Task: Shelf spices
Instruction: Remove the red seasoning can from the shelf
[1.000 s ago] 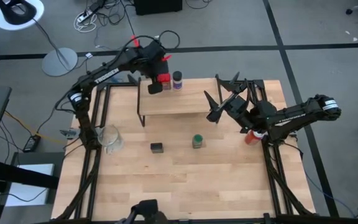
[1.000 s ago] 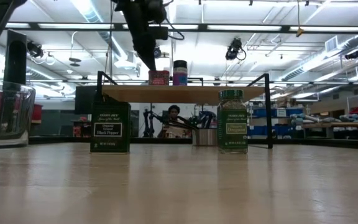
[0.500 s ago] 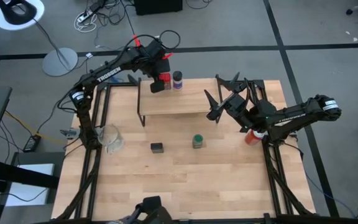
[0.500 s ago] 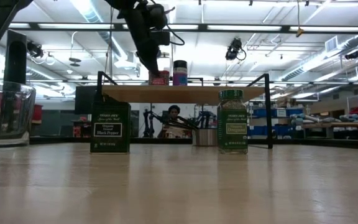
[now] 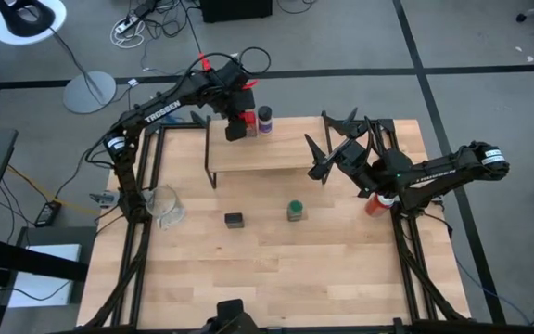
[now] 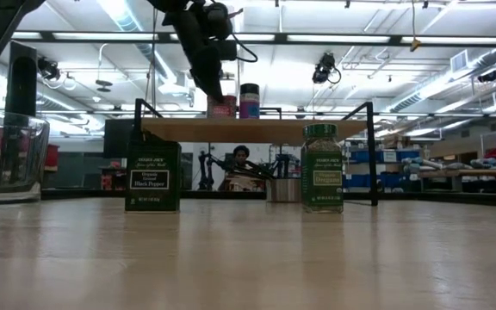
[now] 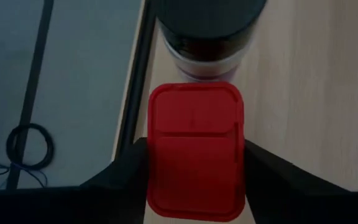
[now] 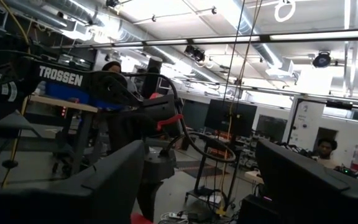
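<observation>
My left gripper (image 5: 239,122) reaches down over the far left part of the shelf (image 5: 281,150), shut on the red square tin (image 7: 194,149). The dark-lidded purple-labelled jar (image 5: 264,120) stands on the plank right beside the tin. The dark square tin (image 5: 234,220) and the green jar (image 5: 295,211) stand on the table in front of the shelf. My right gripper (image 5: 327,153) hangs open in the air off the shelf's right end, holding nothing. My left gripper pinches the red tin between its two fingers, one finger (image 7: 126,177) on each of two opposite side walls, just below the lid (image 7: 194,124). It comes from above, pointing down. In the low view the upright tin's base (image 6: 222,114) is level with the plank top.
A clear glass cup (image 5: 165,206) stands near the table's left edge and a red drink can (image 5: 374,204) near the right edge, under my right arm. Bare tabletop (image 5: 276,269) stretches toward the near edge. The shelf's middle and right part is bare plank.
My left gripper, now shut on the red tin, has edged slightly down and toward the purple-labelled jar. The tin stays at the plank's far left part.
</observation>
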You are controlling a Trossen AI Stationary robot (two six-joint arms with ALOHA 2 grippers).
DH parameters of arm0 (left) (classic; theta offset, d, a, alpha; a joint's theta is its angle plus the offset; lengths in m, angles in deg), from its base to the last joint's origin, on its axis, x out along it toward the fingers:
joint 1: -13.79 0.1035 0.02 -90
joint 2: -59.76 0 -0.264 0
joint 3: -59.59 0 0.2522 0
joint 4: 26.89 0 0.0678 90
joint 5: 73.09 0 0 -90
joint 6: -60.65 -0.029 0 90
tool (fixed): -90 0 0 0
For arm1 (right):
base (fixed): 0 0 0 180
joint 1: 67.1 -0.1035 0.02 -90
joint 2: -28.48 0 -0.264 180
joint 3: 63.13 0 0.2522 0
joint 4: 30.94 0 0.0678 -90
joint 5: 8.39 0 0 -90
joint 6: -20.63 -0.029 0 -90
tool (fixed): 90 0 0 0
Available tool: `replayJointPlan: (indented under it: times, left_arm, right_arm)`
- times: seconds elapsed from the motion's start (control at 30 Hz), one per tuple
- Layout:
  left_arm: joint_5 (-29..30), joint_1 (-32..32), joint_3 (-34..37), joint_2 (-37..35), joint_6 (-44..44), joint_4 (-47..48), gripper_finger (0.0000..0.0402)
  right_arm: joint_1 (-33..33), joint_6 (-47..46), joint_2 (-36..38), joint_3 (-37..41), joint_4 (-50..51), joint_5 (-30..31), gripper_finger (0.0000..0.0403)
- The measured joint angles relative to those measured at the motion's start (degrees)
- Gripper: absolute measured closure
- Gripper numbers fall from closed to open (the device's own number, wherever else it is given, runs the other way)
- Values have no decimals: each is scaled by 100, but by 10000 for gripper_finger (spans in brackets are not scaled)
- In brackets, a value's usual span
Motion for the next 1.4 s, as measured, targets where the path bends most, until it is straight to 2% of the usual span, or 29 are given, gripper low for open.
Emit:
replayJointPlan:
  times: [0.2,0.43,0.7,0.8,0.93,1.07,1.23,1.4]
  left_arm:
    - [24,-71,-2,-72,249,28,210]
    - [37,-304,-193,-440,531,467,247]
    - [118,-641,-221,-929,774,418,335]
    - [127,-781,-212,-903,827,456,342]
    - [182,-941,-212,-920,850,470,322]
    - [561,-1149,-212,-918,903,551,276]
    - [694,-1355,-212,-918,1151,716,214]
    - [917,-1594,-212,-920,1253,860,176]
  right_arm:
    - [0,0,0,0,0,0,95]
    - [1,0,0,0,0,1,95]
    - [7,0,0,0,-2,7,95]
    - [7,0,0,0,-2,9,95]
    - [7,-2,0,0,-2,9,95]
    - [7,-2,0,0,-2,12,95]
    - [7,-2,0,0,-2,13,95]
    - [7,0,0,0,-2,13,95]
